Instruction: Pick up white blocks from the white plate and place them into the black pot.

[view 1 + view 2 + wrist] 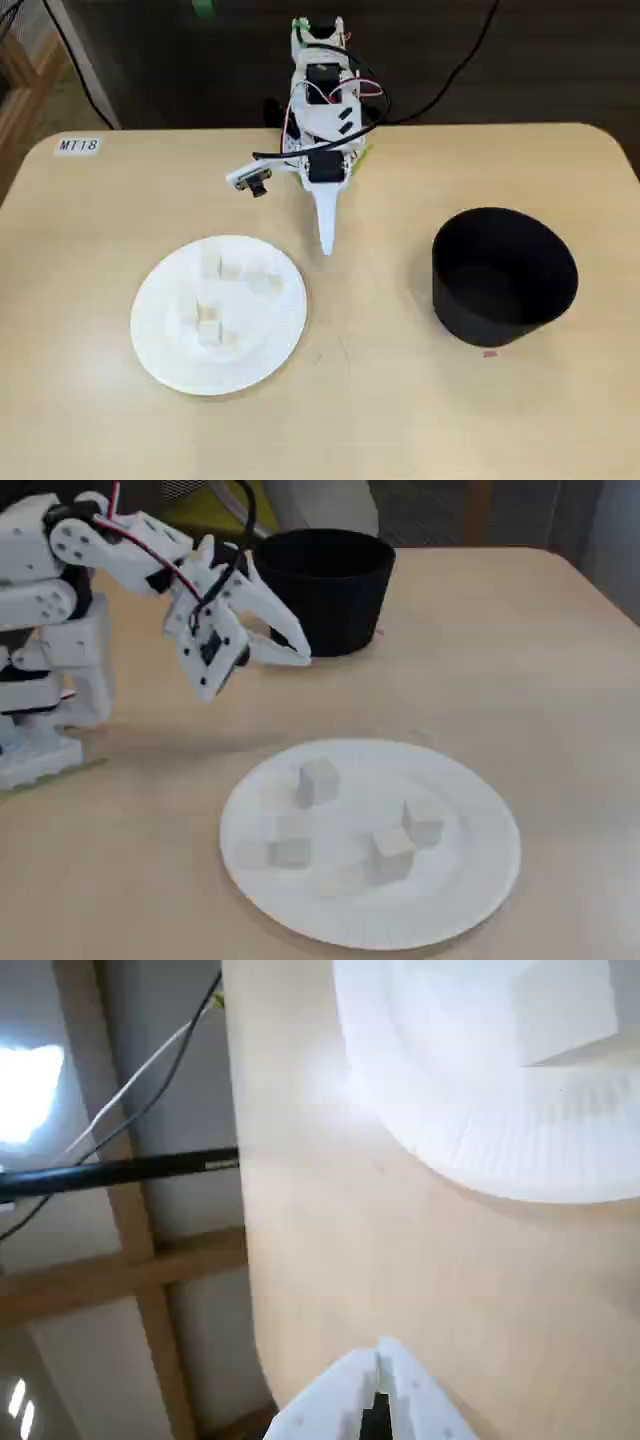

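My end effector (300, 652) hovers empty with fingers pressed together above the tabletop (380, 400), between the white plate (160, 350) holding the white blocks (318, 781) and the black pot (503, 275), presumably parked clear before reaching.

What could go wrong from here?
1. The blocks sit clustered on the plate; the gripper, shut and empty above the table, may nudge neighbours or grab two.
2. The light plate may slide when pressed.
3. The pot walls are tall; a low carry could hit the rim.
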{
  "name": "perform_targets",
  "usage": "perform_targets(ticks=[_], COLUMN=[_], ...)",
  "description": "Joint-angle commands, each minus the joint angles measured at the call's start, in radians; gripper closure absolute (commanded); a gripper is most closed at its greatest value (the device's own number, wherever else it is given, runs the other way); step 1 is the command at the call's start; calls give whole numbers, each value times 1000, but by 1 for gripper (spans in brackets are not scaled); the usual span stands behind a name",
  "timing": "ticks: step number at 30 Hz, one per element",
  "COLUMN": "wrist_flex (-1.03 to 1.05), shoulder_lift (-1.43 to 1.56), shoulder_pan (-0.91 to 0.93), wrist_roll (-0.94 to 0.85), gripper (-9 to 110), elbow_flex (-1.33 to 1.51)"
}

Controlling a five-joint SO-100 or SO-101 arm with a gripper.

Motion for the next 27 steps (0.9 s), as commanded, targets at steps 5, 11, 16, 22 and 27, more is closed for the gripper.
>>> perform_targets(ticks=[5, 11, 16, 22, 27], wrist_flex=[-18, -15, -8, 156, 316], shoulder_lift=[5, 5, 5, -28, -405], shoulder_pan=[11, 91, 61, 23, 21], wrist_roll=[-5, -5, -72, -152, -150], gripper=[104, 104, 104, 104, 104], elbow_flex=[29, 29, 26, -258, -620])
